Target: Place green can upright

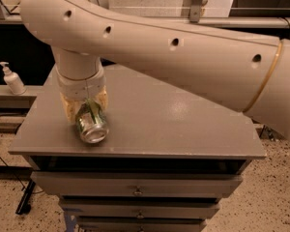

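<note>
The green can (91, 124) lies on its side near the front left of the grey cabinet top (183, 120), with its silver end facing the camera. My gripper (85, 106) comes down from the big beige arm directly over the can. Its yellowish fingers (67, 111) are closing in on both sides of the can's green body, but it is not yet shut on the can. The far end of the can is hidden under the wrist.
A white pump bottle (12, 79) stands on a lower shelf to the left. The cabinet's front edge (135, 154) is just below the can, with drawers (135, 190) beneath. The arm spans the top right of the view.
</note>
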Motion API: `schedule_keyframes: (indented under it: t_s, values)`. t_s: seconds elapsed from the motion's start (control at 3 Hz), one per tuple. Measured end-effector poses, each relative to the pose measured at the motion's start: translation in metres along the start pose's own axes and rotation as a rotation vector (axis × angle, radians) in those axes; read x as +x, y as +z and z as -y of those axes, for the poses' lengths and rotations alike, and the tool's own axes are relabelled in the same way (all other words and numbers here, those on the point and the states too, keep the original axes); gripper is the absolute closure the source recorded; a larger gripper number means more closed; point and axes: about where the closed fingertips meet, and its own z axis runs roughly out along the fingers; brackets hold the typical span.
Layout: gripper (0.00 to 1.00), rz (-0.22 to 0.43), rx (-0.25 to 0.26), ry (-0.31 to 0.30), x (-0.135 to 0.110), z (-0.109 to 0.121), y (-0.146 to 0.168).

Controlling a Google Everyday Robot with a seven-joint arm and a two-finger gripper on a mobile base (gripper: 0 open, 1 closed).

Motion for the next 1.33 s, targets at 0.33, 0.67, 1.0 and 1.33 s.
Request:
schedule_keyframes:
  t_s: [0.33,0.67,1.0,1.33]
  values:
    - [0.88,-0.018,-0.007,-0.011,0.007,0.005,-0.014]
    - [1.0,-0.069,0.072,-0.049,0.013,0.009,-0.043]
    - [1.0,-0.071,0.078,-0.089,0.013,0.01,-0.045]
    - [1.0,-0.13,0.087,-0.147,-0.013,0.023,-0.057]
